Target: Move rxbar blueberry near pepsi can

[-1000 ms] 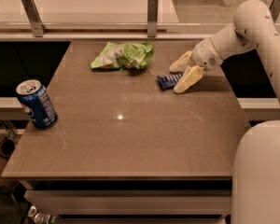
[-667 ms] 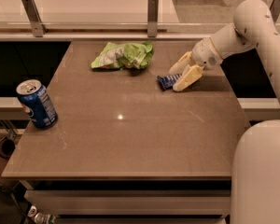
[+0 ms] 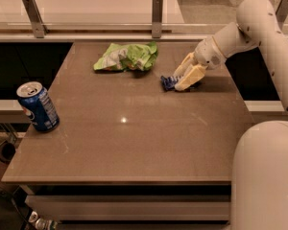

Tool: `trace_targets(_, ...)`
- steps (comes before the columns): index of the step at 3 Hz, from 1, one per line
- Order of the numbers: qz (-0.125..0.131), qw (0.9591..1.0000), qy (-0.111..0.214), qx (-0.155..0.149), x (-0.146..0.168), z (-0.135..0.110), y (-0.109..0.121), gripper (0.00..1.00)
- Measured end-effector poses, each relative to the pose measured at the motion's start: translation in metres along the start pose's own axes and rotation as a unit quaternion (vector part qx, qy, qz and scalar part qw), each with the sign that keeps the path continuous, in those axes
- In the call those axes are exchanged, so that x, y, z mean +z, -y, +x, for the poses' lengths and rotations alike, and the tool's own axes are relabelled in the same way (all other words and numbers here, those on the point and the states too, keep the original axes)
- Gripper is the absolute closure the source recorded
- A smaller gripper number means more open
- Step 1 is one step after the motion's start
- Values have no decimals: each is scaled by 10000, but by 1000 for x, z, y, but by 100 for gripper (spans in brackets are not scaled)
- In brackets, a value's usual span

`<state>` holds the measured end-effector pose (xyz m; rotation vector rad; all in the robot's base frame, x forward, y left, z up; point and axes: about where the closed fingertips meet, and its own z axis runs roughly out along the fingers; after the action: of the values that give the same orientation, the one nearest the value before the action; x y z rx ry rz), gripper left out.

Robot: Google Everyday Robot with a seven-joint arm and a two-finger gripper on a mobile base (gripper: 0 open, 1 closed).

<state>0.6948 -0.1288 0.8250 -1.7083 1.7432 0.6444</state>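
The rxbar blueberry (image 3: 167, 83), a small dark blue wrapper, lies on the brown table (image 3: 134, 143) at the back right. My gripper (image 3: 181, 80) reaches in from the right and is low over the bar. Its cream fingers (image 3: 191, 75) are closed on the bar's middle, and both ends show. The bar rests at table level. The pepsi can (image 3: 37, 106), blue with a silver top, stands upright at the table's left edge, far from the bar.
A green-and-white chip bag (image 3: 127, 56) lies at the back centre, just left of the bar. A glass rail with metal posts (image 3: 157, 8) runs behind the table. The robot's white body (image 3: 266, 176) fills the lower right corner.
The fingers have come closer together around the bar's middle, and the gripper has shifted slightly left. The can and the bag have not moved.
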Motion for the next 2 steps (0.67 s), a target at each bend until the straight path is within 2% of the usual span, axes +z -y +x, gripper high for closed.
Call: trace_targets(2,63,9996,-203,-180,1,-43,2,100)
